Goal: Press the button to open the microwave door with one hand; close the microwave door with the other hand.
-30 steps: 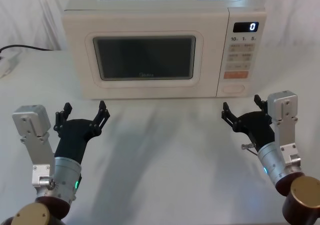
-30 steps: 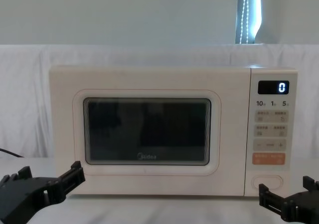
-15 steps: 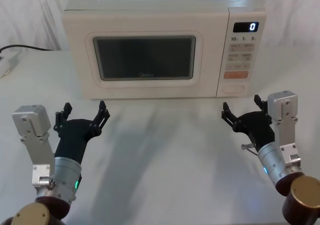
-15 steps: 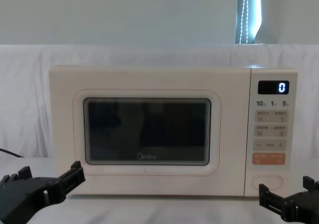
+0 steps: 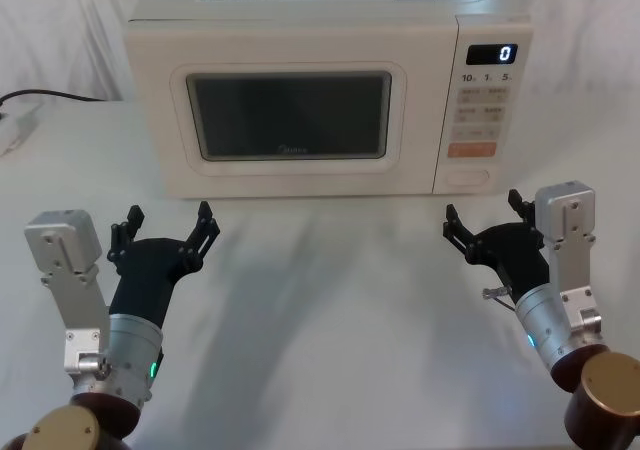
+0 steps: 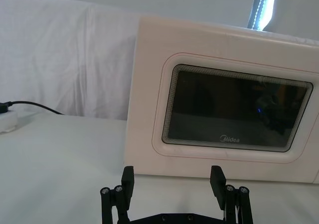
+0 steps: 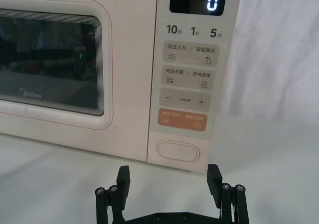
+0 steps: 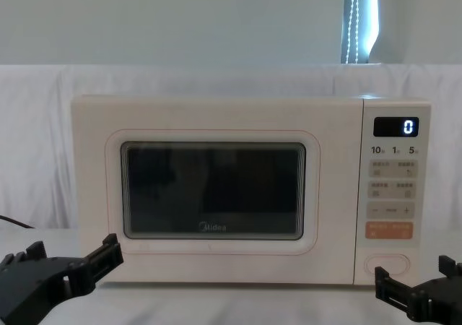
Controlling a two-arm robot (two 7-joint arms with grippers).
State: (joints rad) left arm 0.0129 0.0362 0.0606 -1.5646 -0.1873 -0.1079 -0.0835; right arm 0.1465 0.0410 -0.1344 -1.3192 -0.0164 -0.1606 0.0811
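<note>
White table (image 5: 330, 320) fills the lower two thirds of the head view. Microwave (image 5: 300, 30) sits at top centre of the head view, cream, boxy, facing the robot. Microwave door (image 5: 290, 120) takes up the left and middle of its front and sits flush with the body, closed; dark window, Midea logo low on it. Control panel (image 5: 485, 110) is a narrow strip at the right of the front, with the display (image 5: 492, 54) at its top reading 0. Left gripper (image 5: 165, 225) at lower left of the head view, fingers spread wide, nothing held, apart from the oven and pointing at the door's left part. Right gripper (image 5: 488, 217) at lower right, fingers spread wide too, nothing held, just short of the panel's bottom corner. Orange button (image 7: 182, 120) sits right above the button (image 7: 178, 151), a wide cream oval lowest on the panel; in the right wrist view it lies between the two fingertips' line of sight, untouched.
</note>
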